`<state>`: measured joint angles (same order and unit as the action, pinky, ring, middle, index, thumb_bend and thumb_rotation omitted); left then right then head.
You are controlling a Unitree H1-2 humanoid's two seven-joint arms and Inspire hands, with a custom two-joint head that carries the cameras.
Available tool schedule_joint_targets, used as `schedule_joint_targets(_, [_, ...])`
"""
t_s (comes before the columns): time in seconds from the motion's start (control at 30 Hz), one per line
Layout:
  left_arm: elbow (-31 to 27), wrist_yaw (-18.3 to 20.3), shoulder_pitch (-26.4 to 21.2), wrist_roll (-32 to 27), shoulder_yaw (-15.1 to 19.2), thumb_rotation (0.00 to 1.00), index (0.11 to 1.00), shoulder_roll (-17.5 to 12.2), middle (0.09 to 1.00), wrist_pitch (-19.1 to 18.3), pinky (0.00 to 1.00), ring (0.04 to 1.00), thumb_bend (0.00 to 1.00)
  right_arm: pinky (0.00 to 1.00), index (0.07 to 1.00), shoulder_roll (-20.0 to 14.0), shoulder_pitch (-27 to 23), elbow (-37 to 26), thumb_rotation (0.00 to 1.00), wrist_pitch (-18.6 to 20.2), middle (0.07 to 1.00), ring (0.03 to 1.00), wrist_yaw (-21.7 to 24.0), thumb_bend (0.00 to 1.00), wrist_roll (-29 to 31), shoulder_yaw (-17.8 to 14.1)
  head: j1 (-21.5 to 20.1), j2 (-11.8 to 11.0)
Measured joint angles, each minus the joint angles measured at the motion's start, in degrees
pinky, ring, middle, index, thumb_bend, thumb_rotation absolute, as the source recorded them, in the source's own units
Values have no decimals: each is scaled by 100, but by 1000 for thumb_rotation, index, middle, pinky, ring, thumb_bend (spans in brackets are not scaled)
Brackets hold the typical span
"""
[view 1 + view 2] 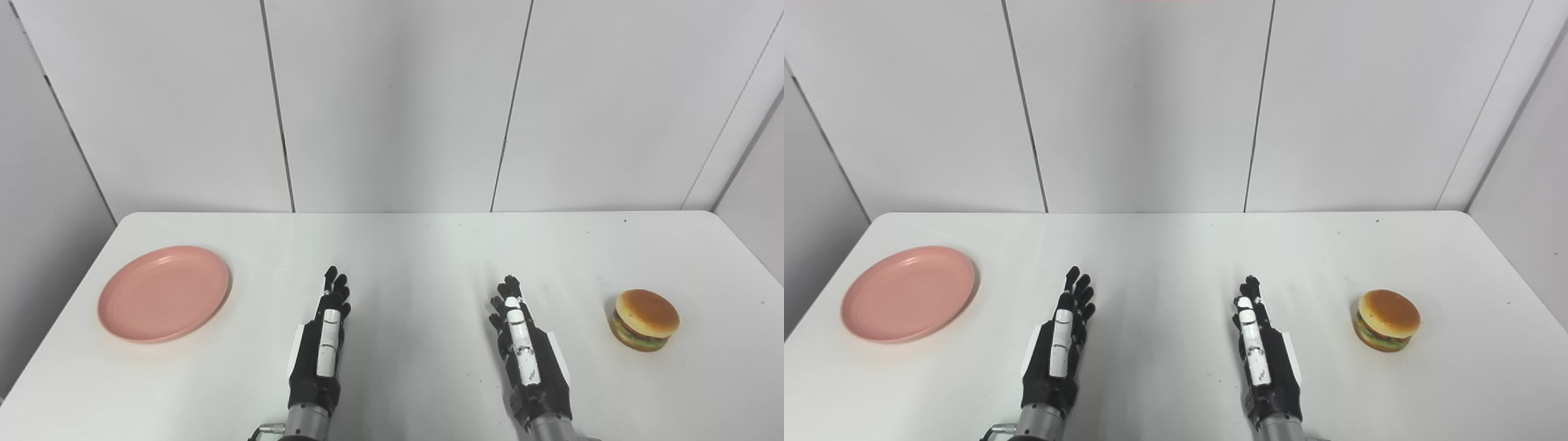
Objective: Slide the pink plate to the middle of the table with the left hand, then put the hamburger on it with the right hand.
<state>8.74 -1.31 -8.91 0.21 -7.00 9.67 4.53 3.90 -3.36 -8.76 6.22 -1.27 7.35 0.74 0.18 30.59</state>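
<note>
A pink plate [164, 292] lies empty on the white table [416, 257] at the left side. A hamburger [645, 319] stands on the table at the right side. My left hand [323, 343] is low over the table near the front, to the right of the plate and apart from it, fingers stretched forward, holding nothing. My right hand [525, 349] is low near the front, to the left of the hamburger and apart from it, fingers stretched forward, holding nothing. The same scene shows in the right eye view: plate [908, 292], hamburger [1387, 320].
The table ends at a white panelled wall [392, 104] at the back. Its left and right edges drop off close beside the plate and the hamburger. Bare table lies between my two hands and beyond them.
</note>
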Motion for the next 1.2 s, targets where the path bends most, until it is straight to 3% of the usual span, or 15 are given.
schedule_joint_targets(0.3, [-53, 19, 19, 26, -9, 1000, 1000, 2, 1000, -87, 1000, 1000, 739, 1000, 1000, 65, -22, 40, 899, -4, 1000, 1000, -74, 434, -8, -41, -9, -9])
schedule_joint_targets(0.73, [-53, 32, 18, 26, -7, 1000, 1000, 0, 1000, -94, 1000, 1000, 750, 1000, 1000, 29, -37, 57, 896, -3, 1000, 1000, -60, 466, -89, -14, 0, -44])
schedule_joint_targets(1.0, [-14, 31, 9, 159, -81, 1000, 1000, 1, 1000, -79, 1000, 1000, 755, 1000, 1000, -51, -41, 95, 874, -4, 1000, 1000, 1, 493, 36, -109, 1026, -298])
schedule_joint_targets(1.13, [-29, 57, -22, 125, -91, 1000, 1000, 2, 1000, -119, 1000, 1000, 748, 1000, 1000, -137, -42, 241, 883, -12, 1000, 1000, 69, 604, 227, -231, 1405, -395])
schedule_joint_targets(1.17, [-31, 65, -30, 120, -88, 1000, 1000, 3, 1000, -110, 1000, 1000, 728, 1000, 1000, -168, -49, 248, 890, -15, 1000, 1000, 75, 609, 242, -247, 1659, -465])
schedule_joint_targets(1.2, [-26, 67, -40, 117, -86, 1000, 1000, 3, 1000, -89, 1000, 1000, 721, 1000, 1000, -201, -58, 262, 893, -30, 1000, 1000, 80, 611, 241, -258, 1661, -466])
